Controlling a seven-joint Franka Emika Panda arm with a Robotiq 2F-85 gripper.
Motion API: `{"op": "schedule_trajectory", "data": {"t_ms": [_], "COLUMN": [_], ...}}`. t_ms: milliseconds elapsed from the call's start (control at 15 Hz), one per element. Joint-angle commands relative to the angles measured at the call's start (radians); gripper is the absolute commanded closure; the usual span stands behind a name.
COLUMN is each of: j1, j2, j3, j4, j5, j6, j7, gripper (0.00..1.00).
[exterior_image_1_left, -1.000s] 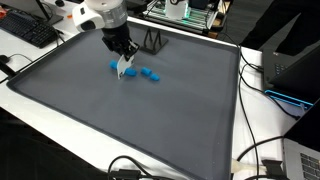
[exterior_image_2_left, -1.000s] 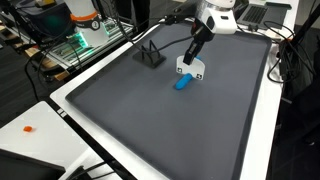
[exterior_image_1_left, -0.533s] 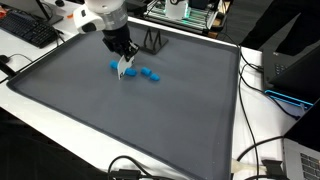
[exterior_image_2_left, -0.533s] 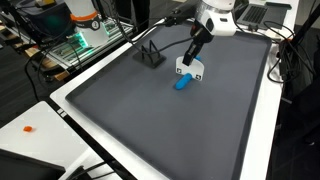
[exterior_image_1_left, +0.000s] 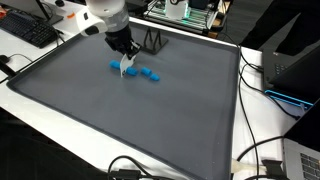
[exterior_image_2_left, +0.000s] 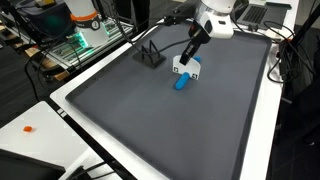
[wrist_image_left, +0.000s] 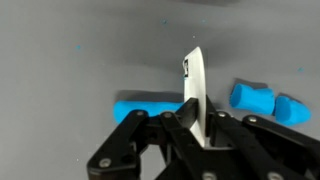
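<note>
Setting: Lab bench, with a dark grey mat (exterior_image_1_left: 180, 110) spread over a white table (exterior_image_1_left: 30, 108); a keyboard (exterior_image_1_left: 28, 30) and loose cables (exterior_image_1_left: 262, 150) lie at the edges.
Arm: the gripper (exterior_image_1_left: 123, 58) hangs over the far part of the mat, pointing down.
Grip: both fingers (wrist_image_left: 170, 128) are pressed together on a white card (wrist_image_left: 195, 85), one on each flat face.
Card: held upright and seen edge-on in the wrist view, with a small dark mark near its free end. Whether that end touches the mat cannot be told.
Neighbours: a long blue block (wrist_image_left: 150, 107) lies on the mat under the card, sticking out on both sides, and two short blue blocks (wrist_image_left: 250, 96) lie near it on one side. A black wire stand (exterior_image_1_left: 153, 42) sits apart, by the mat's far edge.
Handling: the card looks thin and very light, likely stiff enough to stand straight but easy to bend. Its smooth faces could let it slide or pivot between the pads.
Best hold: across the flat faces, well in from the edge and square to the card, with only modest squeeze. A pinch at a corner would probably let it swing.
</note>
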Motion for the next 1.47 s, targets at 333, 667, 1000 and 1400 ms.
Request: {"op": "schedule_trajectory", "data": {"t_ms": [333, 667, 1000, 1400], "j1": [-0.02, -0.016, -0.019, -0.015], "j2": [0.018, 0.007, 0.002, -0.011], "j3": [0.036, 0.025, 0.026, 0.01], "j4": [-0.001, 0.007, 0.02, 0.042], "j5": [0.059, 0.041, 0.048, 0.024], "j6": [-0.035, -0.032, -0.046, -0.043], "j7": [-0.055, -0.04, -0.039, -0.027], "gripper": [0.98, 0.98, 0.98, 0.98]}}
